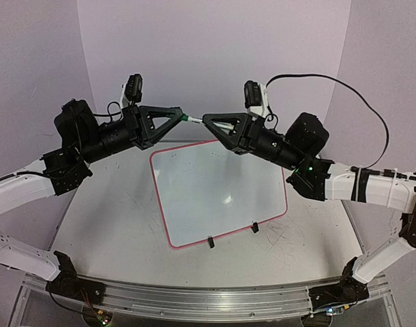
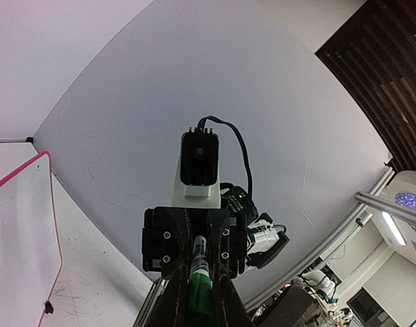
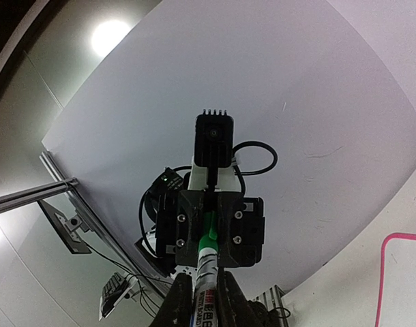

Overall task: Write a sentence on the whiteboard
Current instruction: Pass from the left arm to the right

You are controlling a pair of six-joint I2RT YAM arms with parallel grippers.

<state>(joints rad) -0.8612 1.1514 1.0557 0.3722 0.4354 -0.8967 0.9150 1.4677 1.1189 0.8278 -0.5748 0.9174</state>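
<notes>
The whiteboard (image 1: 215, 197) lies flat on the table (image 1: 106, 218), with two black clips (image 1: 211, 242) on its near edge. Above its far edge, the left gripper (image 1: 180, 112) clamps the green cap (image 2: 198, 293) of a marker (image 3: 206, 269). The right gripper's fingers are around the marker's barrel, not yet closed on it.
</notes>
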